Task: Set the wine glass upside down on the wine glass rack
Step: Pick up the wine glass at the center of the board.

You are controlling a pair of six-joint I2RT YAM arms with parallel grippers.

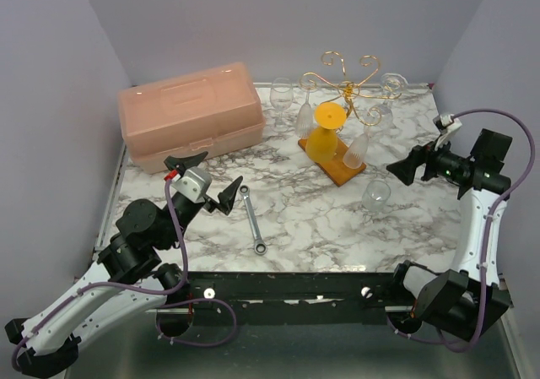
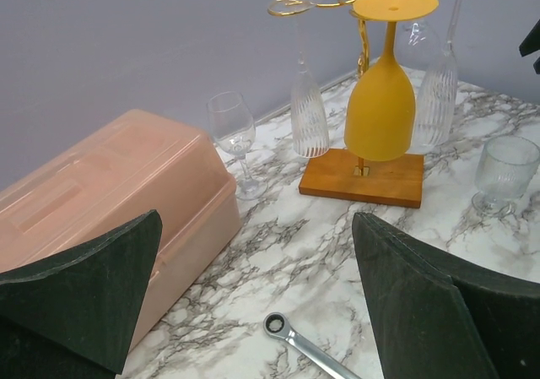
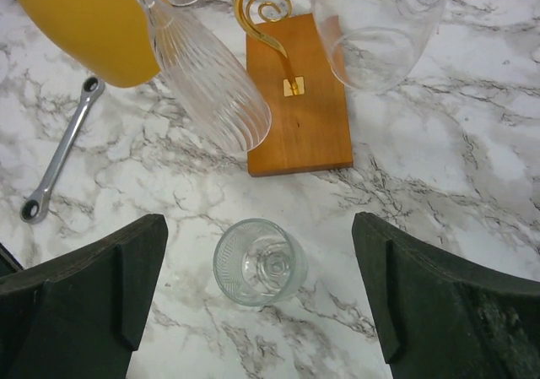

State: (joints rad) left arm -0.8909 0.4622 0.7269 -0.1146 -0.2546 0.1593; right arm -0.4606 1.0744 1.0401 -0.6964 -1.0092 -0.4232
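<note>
The gold wire wine glass rack (image 1: 346, 79) with curled arms and a flat orange-brown base (image 3: 299, 100) stands toward the back of the white marble desk (image 1: 321, 235). Several glasses already hang on it mouth-down: an opaque yellow goblet (image 1: 325, 134), a ribbed clear flute (image 3: 215, 92) and a smooth clear bowl (image 3: 380, 33).

The glass probably meant next is the small ribbed clear wine glass (image 1: 376, 192). It stands upright on the desk, mouth up, near the front right corner of the rack's base but apart from it. Another clear stemmed glass (image 1: 281, 94) stands upright behind the rack on its left, so the choice is not certain.

The right pincer (image 3: 257, 219) holds nothing, its fingers spread wide. The wrist view looks almost straight down into the ribbed glass (image 3: 257, 262), which sits between the two fingers and below them. Its long axis is vertical, running roughly along the camera's line of sight. The fingers are well above the rim.

The left pincer (image 1: 211, 176) is also spread apart and empty. It hovers well away across the desk, near the pink plastic toolbox (image 1: 190, 113) and the steel ratchet spanner (image 1: 251, 219). The right arm is plainly the nearer one.

From the pincer, the rack lies farther back and to the left. A grasp would then need a full inversion before the foot could slide into a free wire arm.
</note>
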